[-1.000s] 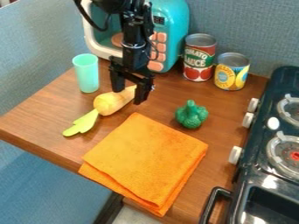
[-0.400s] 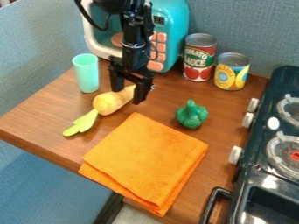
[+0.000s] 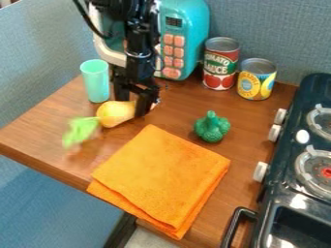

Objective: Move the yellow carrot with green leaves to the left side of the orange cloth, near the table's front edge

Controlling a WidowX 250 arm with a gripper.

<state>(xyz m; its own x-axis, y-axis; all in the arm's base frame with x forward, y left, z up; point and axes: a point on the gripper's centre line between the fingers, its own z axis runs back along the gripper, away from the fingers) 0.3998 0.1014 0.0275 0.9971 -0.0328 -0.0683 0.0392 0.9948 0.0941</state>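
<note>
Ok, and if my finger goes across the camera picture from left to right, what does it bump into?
Turquoise cup → black gripper → green toy broccoli → yellow-labelled can → stove burners.

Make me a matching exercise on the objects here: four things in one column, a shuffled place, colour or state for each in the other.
Things:
1. Cup
2. Yellow toy vegetable
3. Cloth
4. Bumpy toy vegetable

Descriptions:
A. Orange and folded
B. Dark green, between the cloth and the two cans
C. Turquoise, standing upright
D. Right at the gripper

Right pairs: 1-C, 2-D, 3-A, 4-B
</note>
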